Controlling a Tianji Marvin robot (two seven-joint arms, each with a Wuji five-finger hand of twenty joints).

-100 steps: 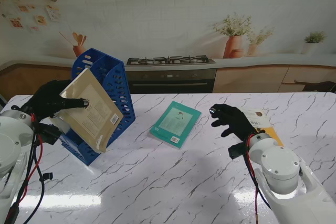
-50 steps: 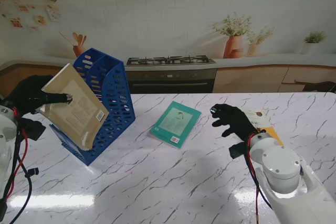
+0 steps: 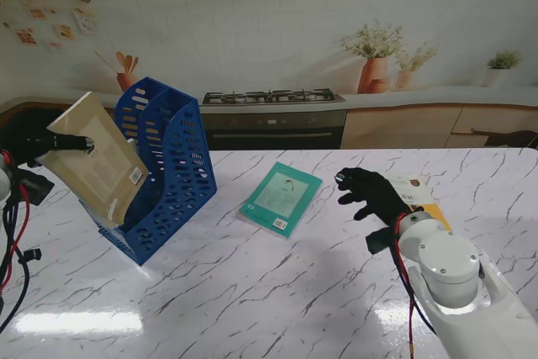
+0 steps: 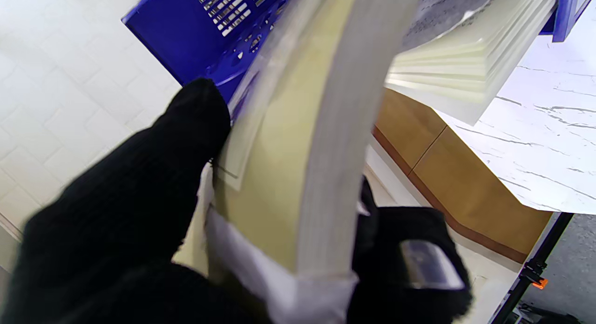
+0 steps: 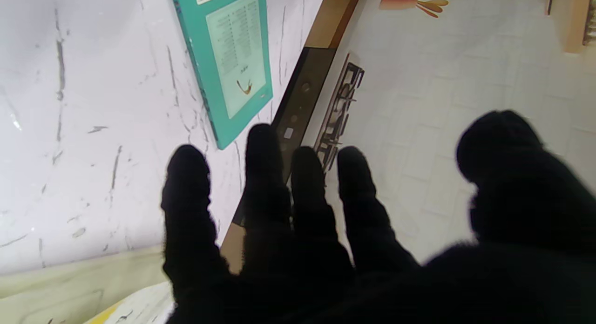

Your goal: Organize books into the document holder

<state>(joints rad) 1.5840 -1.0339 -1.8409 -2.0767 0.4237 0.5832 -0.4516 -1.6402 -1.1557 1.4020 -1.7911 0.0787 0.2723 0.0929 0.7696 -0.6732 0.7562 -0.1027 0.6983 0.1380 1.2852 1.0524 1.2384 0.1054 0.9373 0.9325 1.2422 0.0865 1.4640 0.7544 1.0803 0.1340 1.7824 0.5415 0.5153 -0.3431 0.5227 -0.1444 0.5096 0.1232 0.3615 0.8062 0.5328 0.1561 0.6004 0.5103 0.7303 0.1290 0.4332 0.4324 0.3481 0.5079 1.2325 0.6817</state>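
Two black hands showed. The left hand [image 3: 29, 142] at the far left gripped a tan book [image 3: 92, 161], tilted against the blue holder [image 3: 172, 166]. The right hand [image 3: 370, 193] hovered spread and empty; a teal book [image 3: 282, 197] lay mid-frame.

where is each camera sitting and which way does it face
Stand view: above the shoulders, looking down at the white marble table; both arms show.
Left wrist view: along the black-gloved left hand gripping the tan paperback book by the blue perforated plastic document holder.
Right wrist view: along the open right hand toward the teal book.
Shared: the holder and tan book; the teal book.
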